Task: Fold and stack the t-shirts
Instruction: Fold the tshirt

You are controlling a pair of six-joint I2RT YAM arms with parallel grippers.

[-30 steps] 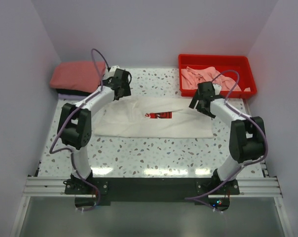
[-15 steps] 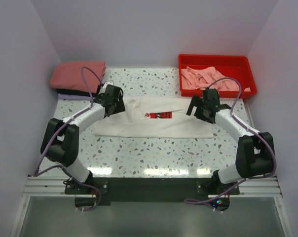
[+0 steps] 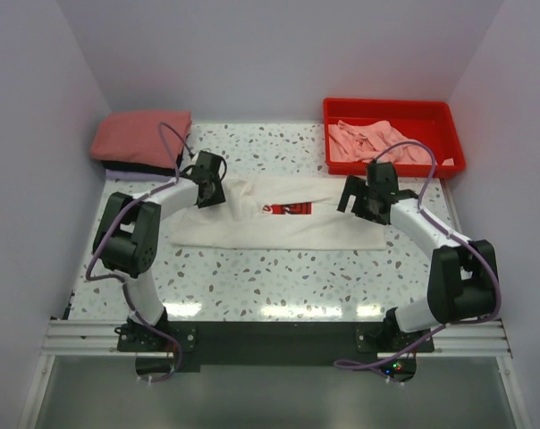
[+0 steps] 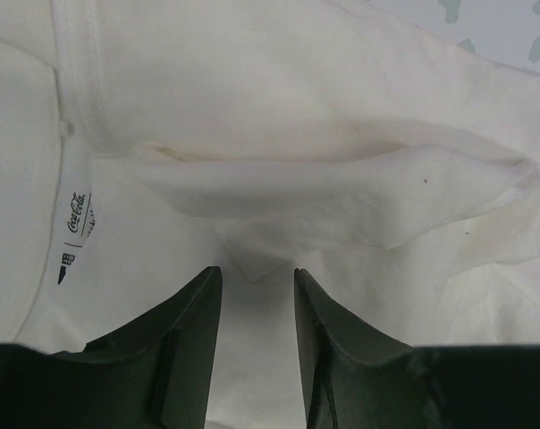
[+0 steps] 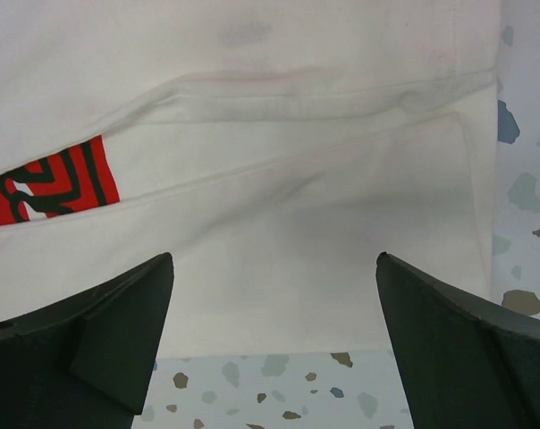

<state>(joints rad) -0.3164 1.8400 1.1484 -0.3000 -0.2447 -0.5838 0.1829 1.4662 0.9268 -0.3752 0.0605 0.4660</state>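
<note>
A white t-shirt with a red square print lies flat mid-table. My left gripper is down on its upper left part, near the collar. In the left wrist view the left gripper has its jaws narrowed to a small gap, open, with a fold of white cloth just ahead and the neck label to the left. My right gripper hovers over the shirt's upper right edge. In its wrist view the right gripper is wide open over the hem, with the red print at the left.
A stack of folded shirts, salmon-red on top and black beneath, sits at the back left corner. A red tray at the back right holds crumpled light pink shirts. Walls close in on three sides.
The left arm swung from beside the folded stack down onto the white shirt's upper left, and its jaws have narrowed. The right gripper shifted slightly left, then stayed still and wide open.
</note>
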